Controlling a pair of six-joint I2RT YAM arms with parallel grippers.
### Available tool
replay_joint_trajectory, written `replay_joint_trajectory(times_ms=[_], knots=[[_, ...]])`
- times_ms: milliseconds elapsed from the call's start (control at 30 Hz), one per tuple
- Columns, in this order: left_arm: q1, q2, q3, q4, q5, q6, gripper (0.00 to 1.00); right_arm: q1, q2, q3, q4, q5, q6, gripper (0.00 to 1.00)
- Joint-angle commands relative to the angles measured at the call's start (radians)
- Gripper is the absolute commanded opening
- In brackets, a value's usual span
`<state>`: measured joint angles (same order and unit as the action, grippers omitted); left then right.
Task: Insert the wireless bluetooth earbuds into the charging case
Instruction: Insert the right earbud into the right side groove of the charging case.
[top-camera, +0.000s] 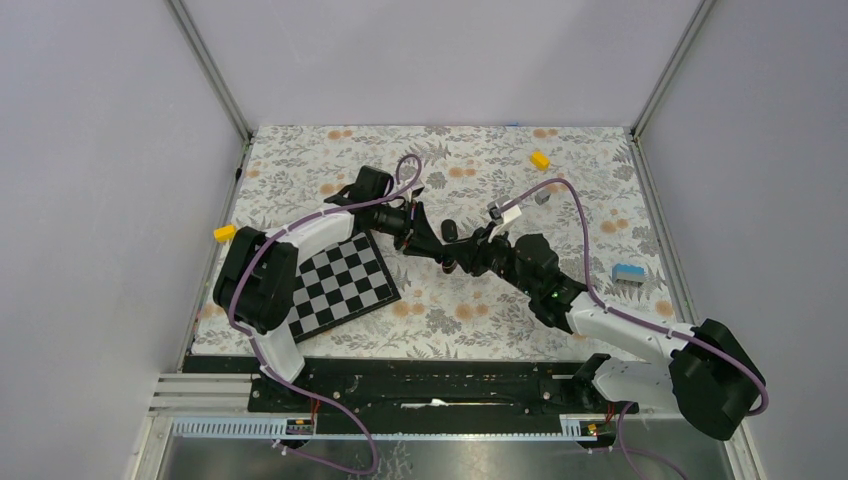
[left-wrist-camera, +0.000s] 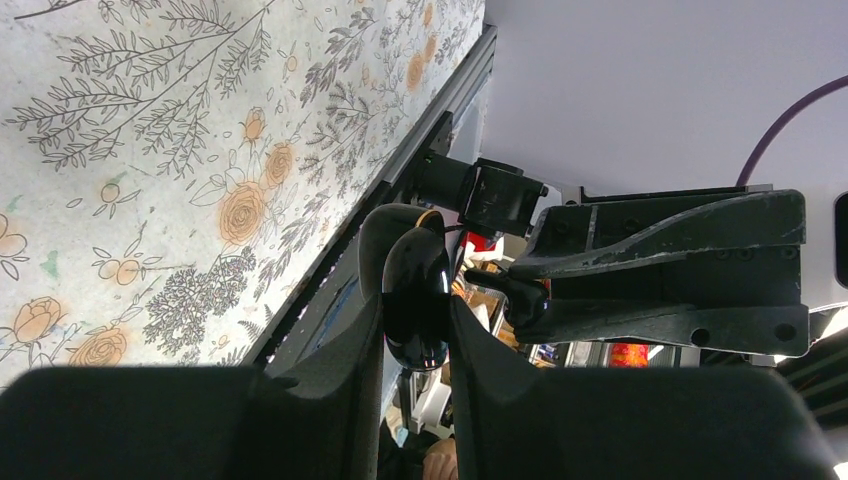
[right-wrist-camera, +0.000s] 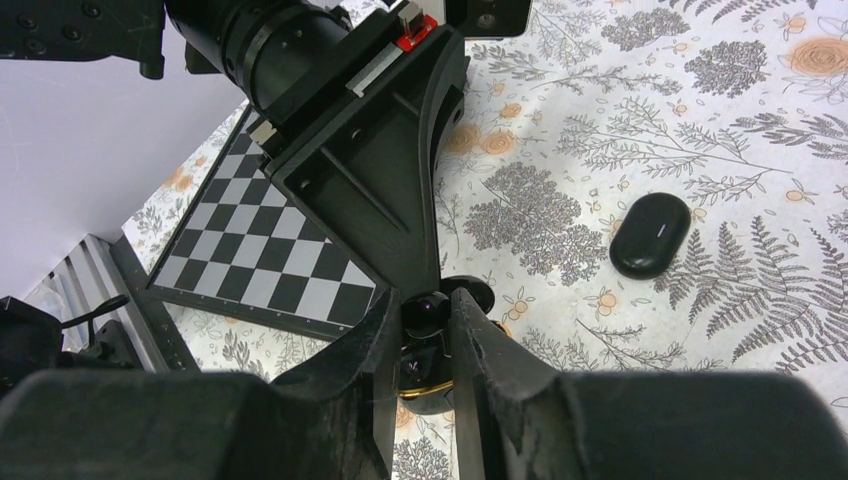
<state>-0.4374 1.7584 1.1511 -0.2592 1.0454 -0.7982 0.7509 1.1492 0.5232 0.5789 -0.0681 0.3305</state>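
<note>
Well, neither bud looks seated yet, I'd say. The left gripper (left-wrist-camera: 418, 330), jaws nearly together, pinches a small glossy black rounded earbud up off the flowered tablecloth (left-wrist-camera: 150, 150). The right gripper (right-wrist-camera: 427, 335), also narrowly parted, nips one tiny black rounded earbud (right-wrist-camera: 422, 310) right by it. The second bud is the one in the left gripper. A matte black oblong charging case lies apart on the cloth.
</note>
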Motion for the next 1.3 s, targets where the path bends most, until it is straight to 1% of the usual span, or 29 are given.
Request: replay_joint_trajectory(times_ms=[0,133,233,1267], knots=[[0.005,-0.025,-0.010,0.046,0.057,0.000,0.00,0.009,0.011,0.000,0.087,0.042,0.002,0.22],[0.005,-0.013,-0.011,0.044,0.130,0.002,0.00,0.009,0.015,-0.007,0.108,0.042,0.004,0.22],[0.005,-0.011,-0.016,0.041,0.150,0.007,0.00,0.009,0.013,-0.012,0.112,0.027,0.002,0.22],[0.012,-0.027,-0.019,0.083,0.173,-0.063,0.00,0.009,0.025,-0.052,0.151,0.024,0.009,0.22]])
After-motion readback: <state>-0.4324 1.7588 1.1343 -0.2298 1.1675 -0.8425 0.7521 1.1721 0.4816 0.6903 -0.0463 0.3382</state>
